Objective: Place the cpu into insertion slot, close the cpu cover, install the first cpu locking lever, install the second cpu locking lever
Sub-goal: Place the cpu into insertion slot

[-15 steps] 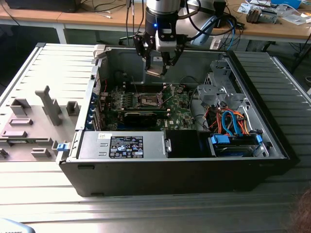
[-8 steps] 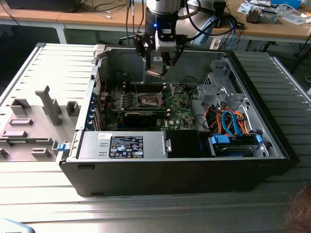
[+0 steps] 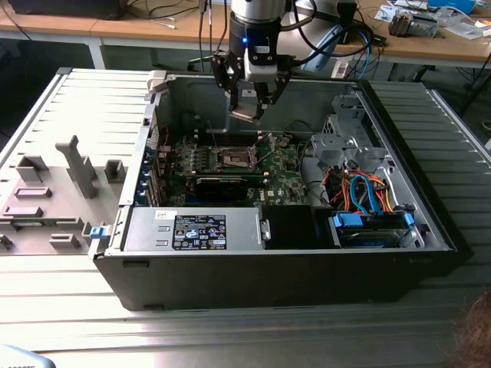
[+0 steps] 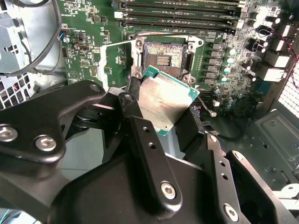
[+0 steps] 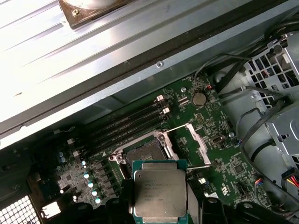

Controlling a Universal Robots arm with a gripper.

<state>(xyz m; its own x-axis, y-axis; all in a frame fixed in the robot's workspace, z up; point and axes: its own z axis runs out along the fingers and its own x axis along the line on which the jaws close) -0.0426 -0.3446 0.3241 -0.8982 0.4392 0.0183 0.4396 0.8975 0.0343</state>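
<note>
My two fingers (image 4: 134, 95) are clamped on the cpu (image 4: 166, 100), 1 on each opposite edge. It's a flat square chip w/ a dull silver-grey metal top and a thin green rim, held tilted in the air. My gripper (image 3: 247, 111) hangs straight down from above, over the far part of the open black pc case (image 3: 268, 284). The socket (image 4: 163, 58) lies below the cpu, well apart from it: 1 square dark recess w/ gold pins, bare, on the green board (image 3: 288, 165). The cpu cover (image 5: 200, 143), a thin shiny frame, stands tipped up just beside it. Long black memory slots (image 5: 126, 123) lie beyond, 4 as far as I can count. Blue & orange cables (image 3: 364, 195) bunch at the exterior view's right.
</note>
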